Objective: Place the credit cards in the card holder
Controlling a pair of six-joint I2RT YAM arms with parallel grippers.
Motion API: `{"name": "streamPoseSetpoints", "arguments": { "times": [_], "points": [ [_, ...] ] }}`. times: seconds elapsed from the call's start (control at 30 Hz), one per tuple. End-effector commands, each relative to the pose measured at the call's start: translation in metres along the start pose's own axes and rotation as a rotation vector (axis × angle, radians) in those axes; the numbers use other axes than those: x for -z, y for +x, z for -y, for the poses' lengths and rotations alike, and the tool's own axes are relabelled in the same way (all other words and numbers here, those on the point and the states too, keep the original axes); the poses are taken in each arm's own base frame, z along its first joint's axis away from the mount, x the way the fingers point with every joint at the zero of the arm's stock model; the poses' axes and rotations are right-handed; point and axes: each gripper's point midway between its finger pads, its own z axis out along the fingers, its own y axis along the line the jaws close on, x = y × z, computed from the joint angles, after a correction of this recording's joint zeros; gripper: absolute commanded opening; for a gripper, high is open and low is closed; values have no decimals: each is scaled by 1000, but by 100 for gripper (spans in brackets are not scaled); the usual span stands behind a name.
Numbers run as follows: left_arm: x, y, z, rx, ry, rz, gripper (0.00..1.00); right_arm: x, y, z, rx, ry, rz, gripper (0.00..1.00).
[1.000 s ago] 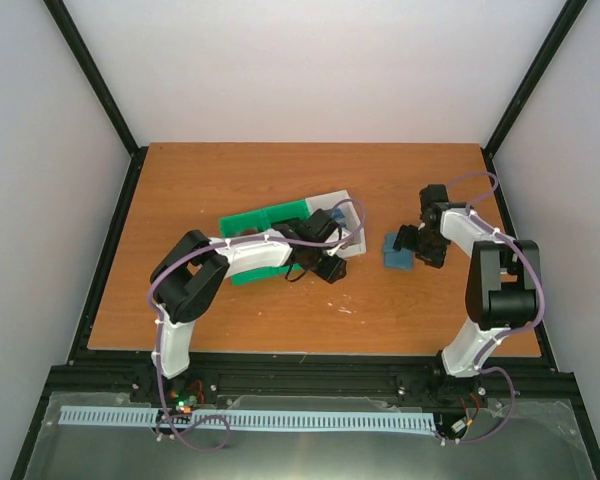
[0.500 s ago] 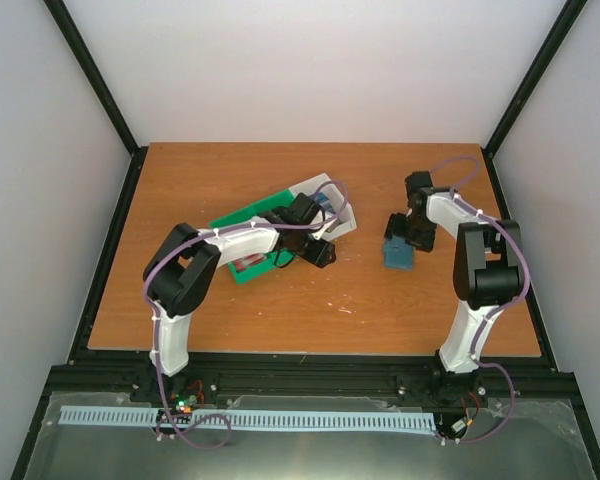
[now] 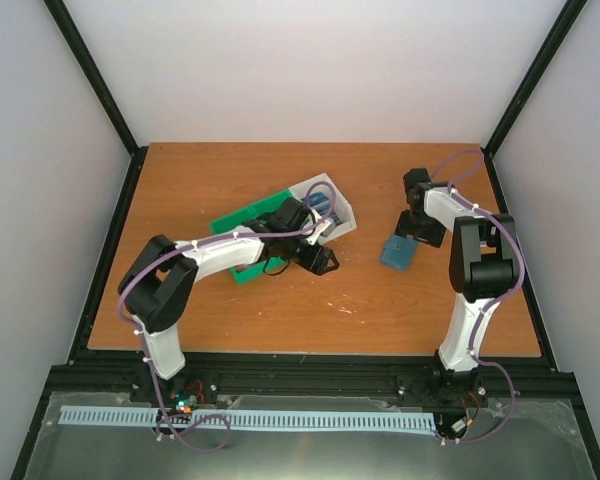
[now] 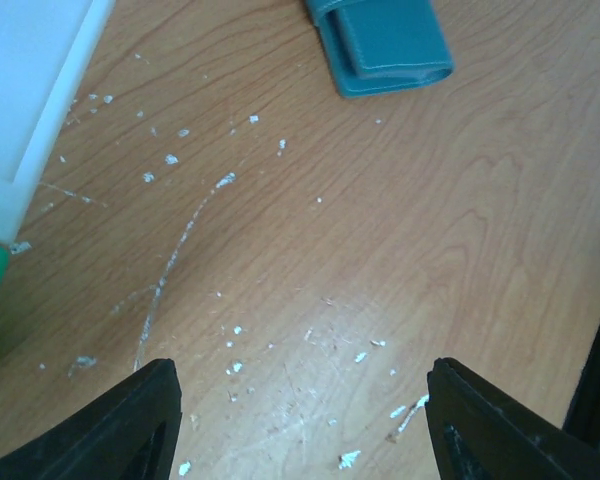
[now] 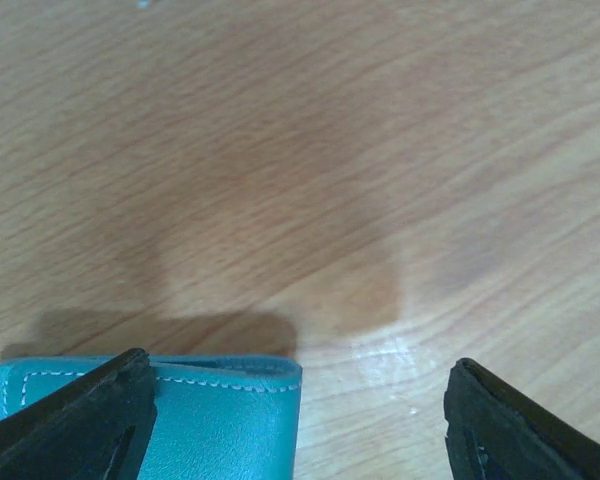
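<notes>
Jaws on both arms apart, empty; holder (image 3: 398, 252) flat on worktop (image 3: 230, 320), just below right jaws, off-centre toward one finger; left jaws well apart from it, by bins (image 3: 232, 219)

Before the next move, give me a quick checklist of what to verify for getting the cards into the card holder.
1. The left jaws open and empty: ok, wide apart over the table.
2. The right jaws open: ok, nothing clamped between them.
3. The card holder opened for loading: not ok, it lies folded shut.
4. Whereabouts of the cards: ok, blue cards show in the white bin, which the left arm covers only in part.
5. Arms apart: ok, the left arm by the bins, the right arm by the card holder.
</notes>
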Motion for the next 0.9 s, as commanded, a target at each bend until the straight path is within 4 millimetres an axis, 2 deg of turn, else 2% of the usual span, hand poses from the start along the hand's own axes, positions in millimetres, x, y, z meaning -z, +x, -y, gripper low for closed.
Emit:
{"name": "streamPoseSetpoints", "arguments": {
  "times": [0.0,0.13,0.27,0.4,0.47,0.53,0.7,0.77,0.87],
  "points": [
    [16,-8,18,13,56,70,69,5,12,27,-41,119,3,77],
    [23,1,20,47,54,74,69,7,44,32,-17,123,-51,77],
    [28,11,23,78,62,71,70,13,95,29,-9,66,-113,76],
    [31,21,23,117,62,64,70,27,141,8,7,-54,-152,77],
    [32,25,21,146,56,63,70,40,153,-11,36,-132,-151,76],
    [32,29,20,174,56,65,70,55,154,-23,62,-178,-120,77],
    [32,29,20,218,61,71,71,87,117,-14,70,-145,47,78],
    [33,25,20,225,55,80,71,90,108,-18,90,-147,69,78],
    [35,21,20,231,49,90,72,82,95,-22,105,-122,85,78]
  ]
}}
